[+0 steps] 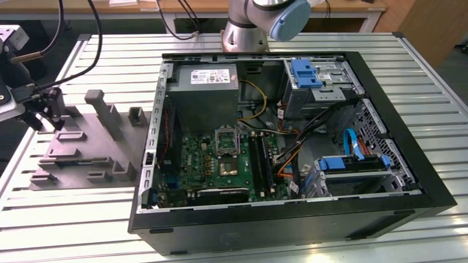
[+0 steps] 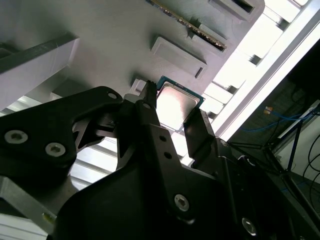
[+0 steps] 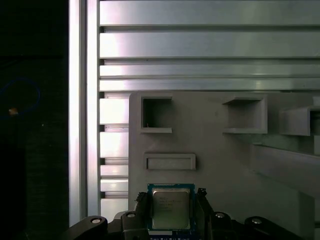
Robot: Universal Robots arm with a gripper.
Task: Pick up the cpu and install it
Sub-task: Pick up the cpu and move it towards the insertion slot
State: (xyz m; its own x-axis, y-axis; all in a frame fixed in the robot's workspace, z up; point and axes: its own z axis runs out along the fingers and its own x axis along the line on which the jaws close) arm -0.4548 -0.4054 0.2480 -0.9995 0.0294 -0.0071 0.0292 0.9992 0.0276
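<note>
The fingers (image 2: 152,120) are closed in on the cpu (image 2: 175,102), one against each of two opposite edges, pinching it between their tips. In both wrist views the silvery metal top of the chip faces the cameras, with a thin green rim around it. It has left its seat.

Right behind the fingertips lies the grey tray (image 3: 210,165), a matt plastic plate with square pockets, a shallow slot and upright blocks. The cpu is held over the tray's outer corner, close to the desk's edge.

The desk (image 1: 73,219) under the tray is built of pale aluminium slats with dark grooves between them, bright where the light strikes. Beyond the desk's edge, past the fingers, the floor (image 2: 300,165) is dark, with thin cables trailing over it.

Well apart from the fingers, toward the exterior view's right, an open black computer case (image 1: 409,181) lies flat on the desk. Inside it is a green board (image 1: 194,164) with a metal-framed socket (image 1: 228,164), a grey power supply, blue brackets and coloured wiring. The arm's base (image 1: 245,33) stands at the desk's far edge behind the case, and black cables (image 1: 73,66) hang across the slats near the fingers. Wooden furniture (image 1: 219,6) lines the back of the room.
</note>
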